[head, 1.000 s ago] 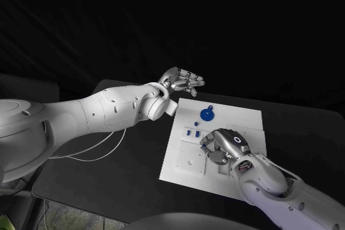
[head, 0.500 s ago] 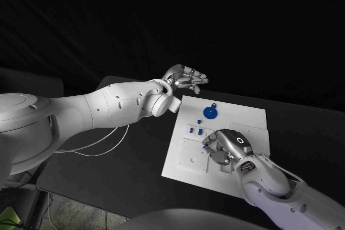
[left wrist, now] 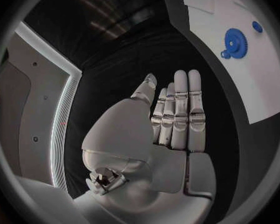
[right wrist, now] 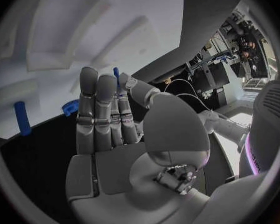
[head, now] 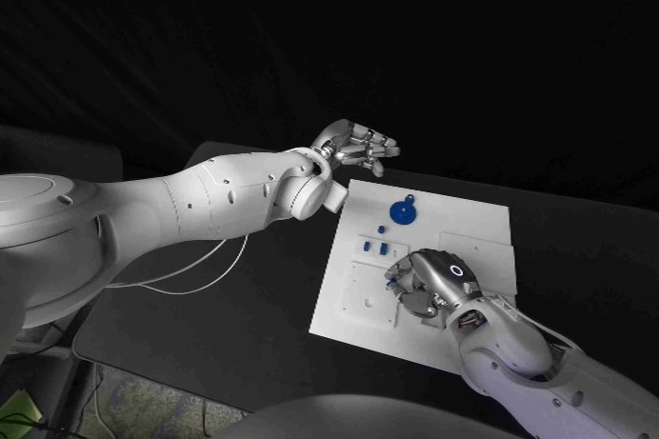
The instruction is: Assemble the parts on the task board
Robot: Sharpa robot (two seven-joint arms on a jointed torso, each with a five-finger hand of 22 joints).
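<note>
The white task board (head: pixel 474 231) lies in the middle of the black table. A blue gear (head: pixel 401 212) sits near its far edge, also in the left wrist view (left wrist: pixel 237 43). Small blue pegs (head: pixel 375 249) stand left of centre. My right hand (head: pixel 429 283) hovers low over the board's middle, fingers curled. Its thumb and a finger pinch a thin blue peg (right wrist: pixel 115 73). My left hand (head: pixel 360 146) is raised beyond the board's far-left corner, fingers stretched out and holding nothing (left wrist: pixel 175 115).
In the right wrist view, a blue peg (right wrist: pixel 22 118) and another blue piece (right wrist: pixel 70 107) lie near the board's edge. White cables (head: pixel 192 272) trail over the table on the left. A small blue piece (left wrist: pixel 257 26) lies by the gear.
The camera has shifted slightly. My left hand has not moved. The right hand stays over the same spot.
</note>
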